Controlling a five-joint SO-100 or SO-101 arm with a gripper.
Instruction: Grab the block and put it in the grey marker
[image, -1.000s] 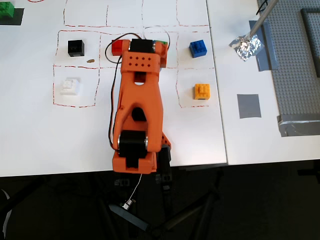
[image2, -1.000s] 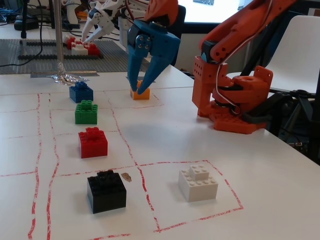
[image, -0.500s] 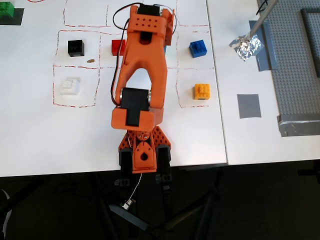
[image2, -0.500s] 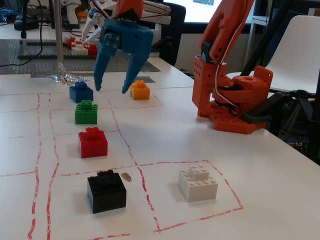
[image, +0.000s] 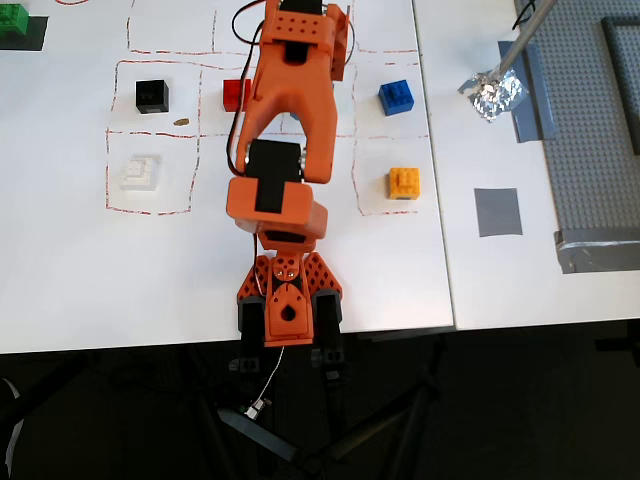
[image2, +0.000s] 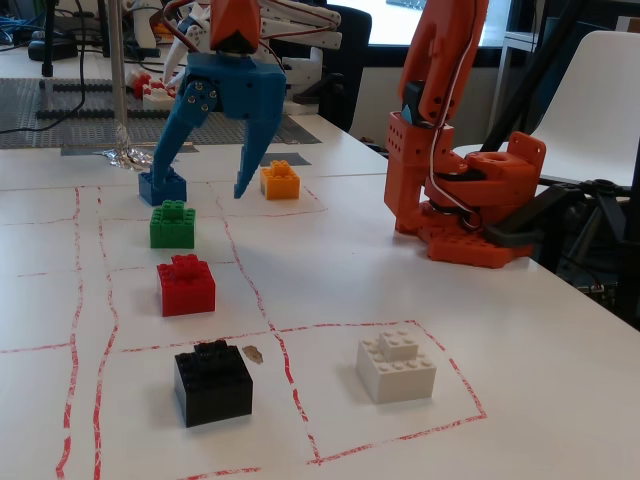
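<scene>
Where the white table (image2: 540, 360) comes closest in the fixed view, a black block (image2: 212, 382) and a white block (image2: 397, 366) sit inside red-lined squares. Behind the black one stands a red block (image2: 186, 284), then the green block (image2: 172, 224), alone in its square with nothing touching it. Just past it the blue fingers (image2: 202, 189) hang spread wide with nothing between them, tips off the table, one tip by the blue block (image2: 161, 185). An orange block (image2: 280, 179) lies to their right. From overhead the orange arm (image: 290, 110) hides the green block, and the grey marker (image: 497, 212) lies well apart to the right, bare, with crumpled foil (image: 492, 93) beyond it.
</scene>
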